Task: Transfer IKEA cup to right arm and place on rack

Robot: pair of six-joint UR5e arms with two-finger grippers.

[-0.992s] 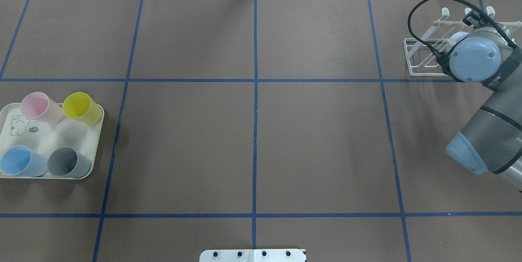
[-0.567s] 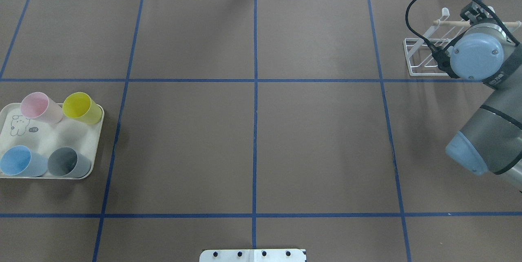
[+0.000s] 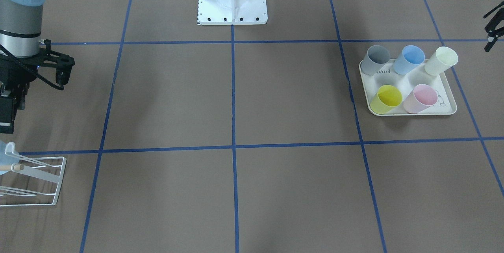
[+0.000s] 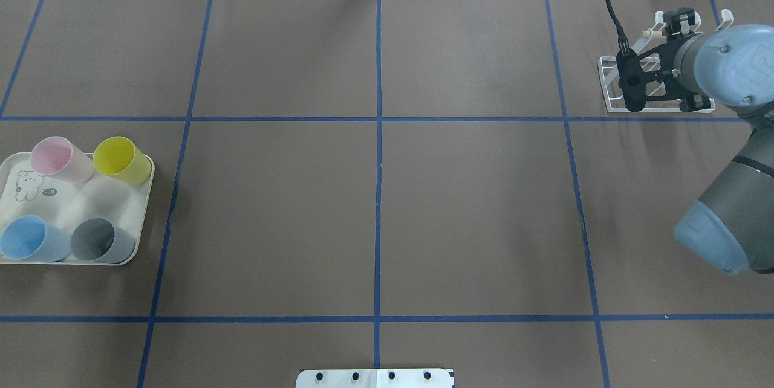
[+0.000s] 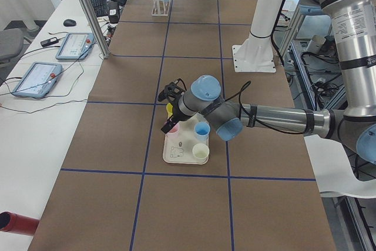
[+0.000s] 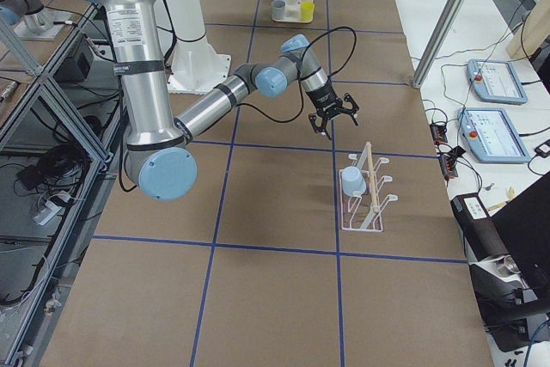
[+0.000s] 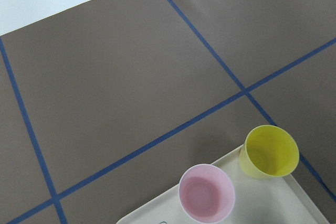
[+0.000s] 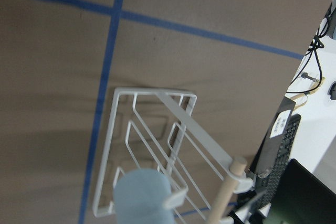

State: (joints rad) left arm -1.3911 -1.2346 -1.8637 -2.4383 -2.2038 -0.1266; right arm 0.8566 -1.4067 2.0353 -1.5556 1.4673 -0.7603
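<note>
One cup (image 8: 142,198) is hung on the rack (image 8: 189,123) at 2 o'clock, the right gripper (image 6: 334,120) is spread and empty, five others are left on the tray (image 3: 447,105) at 9 o'clock, and the left gripper is open.

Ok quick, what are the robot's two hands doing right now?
Left hand: looks open, holding nothing.
Right hand: open, holding nothing.

**Little legible print on the desk**
On the cream tray (image 3: 447,101), the front-facing view showed the letters "ubbu" printed beside the grey cup (image 3: 375,60), which hid the start of the word. The small dark mark (image 4: 50,193) by the tray's animal drawing was too small to read, and the white sticker (image 8: 280,124) on dark equipment was blurred.
</note>
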